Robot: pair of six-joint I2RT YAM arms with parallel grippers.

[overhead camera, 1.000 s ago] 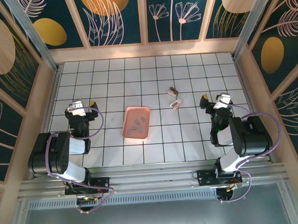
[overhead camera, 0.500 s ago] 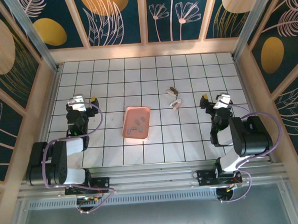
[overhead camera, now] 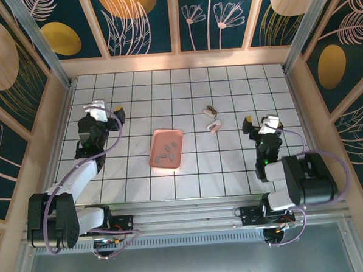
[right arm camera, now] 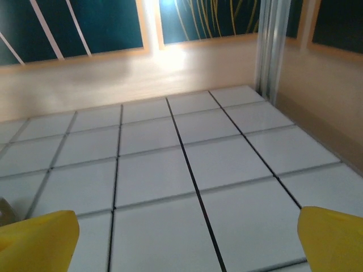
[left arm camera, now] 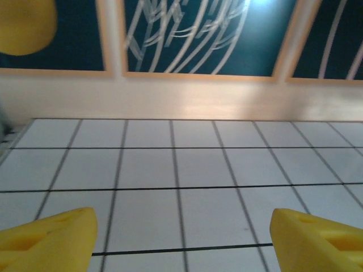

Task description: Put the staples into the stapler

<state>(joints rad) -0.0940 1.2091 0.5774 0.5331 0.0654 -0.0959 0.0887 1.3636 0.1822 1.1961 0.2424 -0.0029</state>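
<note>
The staples lie in the pink tray on the table. The left gripper and right gripper hang well aside, fingers spread and empty. Such tiny strips may slip or scatter when pinched.

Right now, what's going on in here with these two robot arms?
Nothing is being handled yet. The left hand and the right hand both hover open and empty over the tiled table. Small grey staples lie in a pink tray between the arms. A small dark object and a pale one sit to its right.
</note>
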